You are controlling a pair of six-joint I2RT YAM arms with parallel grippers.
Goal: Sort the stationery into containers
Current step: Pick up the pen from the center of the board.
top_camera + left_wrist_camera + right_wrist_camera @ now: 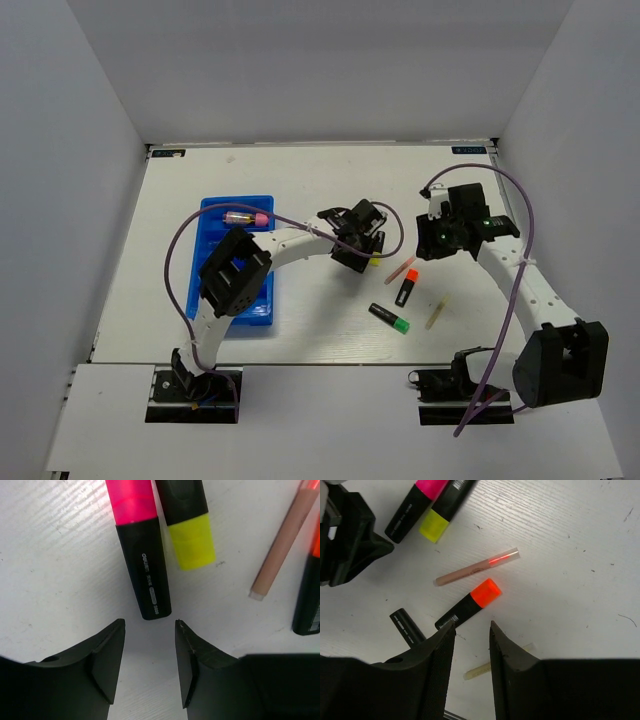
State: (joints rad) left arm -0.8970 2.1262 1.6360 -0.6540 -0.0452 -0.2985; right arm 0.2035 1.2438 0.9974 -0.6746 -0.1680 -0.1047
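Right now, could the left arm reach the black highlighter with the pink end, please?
Probably yes: the left pincer is open just short of that pink-ended highlighter, nothing between, though the yellow-ended black highlighter lies alongside.

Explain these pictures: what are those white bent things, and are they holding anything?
They are two robot arms, left arm and right arm, bolted to a white table. One picture looks down from above; the other two come from cameras on each wrist, showing black jaws. Both pairs stand open, holding nothing. The left jaws face a black highlighter with a pink end; the right jaws hover over a black highlighter with an orange end. A blue ribbed plastic tray lies at the left, a pink-ended tube inside.
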